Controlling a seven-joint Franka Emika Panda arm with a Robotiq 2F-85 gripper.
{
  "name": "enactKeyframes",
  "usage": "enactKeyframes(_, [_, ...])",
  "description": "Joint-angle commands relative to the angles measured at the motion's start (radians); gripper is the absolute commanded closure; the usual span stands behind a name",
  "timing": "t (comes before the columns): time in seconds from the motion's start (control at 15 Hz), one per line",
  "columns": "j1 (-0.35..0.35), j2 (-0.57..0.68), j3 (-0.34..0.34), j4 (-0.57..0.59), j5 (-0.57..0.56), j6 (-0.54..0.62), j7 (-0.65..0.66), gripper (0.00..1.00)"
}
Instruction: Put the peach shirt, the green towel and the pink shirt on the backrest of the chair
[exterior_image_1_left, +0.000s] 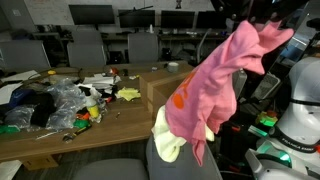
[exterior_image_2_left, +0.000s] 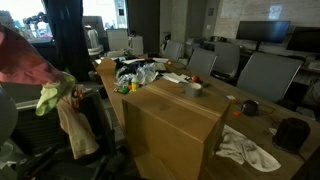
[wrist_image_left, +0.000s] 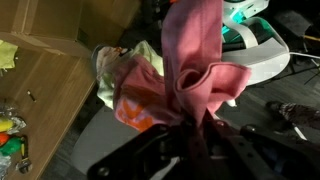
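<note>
My gripper (wrist_image_left: 196, 138) is shut on a bunch of the pink shirt (wrist_image_left: 200, 65) and holds it up. In an exterior view the pink shirt (exterior_image_1_left: 215, 80) hangs long from the top of the frame over the chair (exterior_image_1_left: 130, 168). Below it the pale green towel (exterior_image_1_left: 168, 140) lies on the backrest, with an orange-peach cloth (exterior_image_1_left: 180, 100) beside it. In the wrist view the peach shirt (wrist_image_left: 135, 100) and green towel (wrist_image_left: 108, 72) sit under the pink shirt. The pink shirt (exterior_image_2_left: 25, 60), green towel (exterior_image_2_left: 48, 98) and a tan hanging cloth (exterior_image_2_left: 75, 125) show at the left of an exterior view.
A wooden table (exterior_image_1_left: 70, 140) with a pile of clutter (exterior_image_1_left: 55, 100) stands beside the chair. A big brown box (exterior_image_2_left: 170, 120) and a white cloth (exterior_image_2_left: 250, 150) lie on it. White robot equipment (exterior_image_1_left: 300, 110) stands close by. Office chairs and monitors fill the back.
</note>
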Motion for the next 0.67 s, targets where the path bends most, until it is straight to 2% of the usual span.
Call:
enactKeyframes(0.0, [-0.007, 0.038, 0.005, 0.071, 0.022, -0.016, -0.006, 0.97])
enactKeyframes(0.6, [-0.005, 0.074, 0.013, 0.112, 0.015, -0.017, 0.004, 0.97])
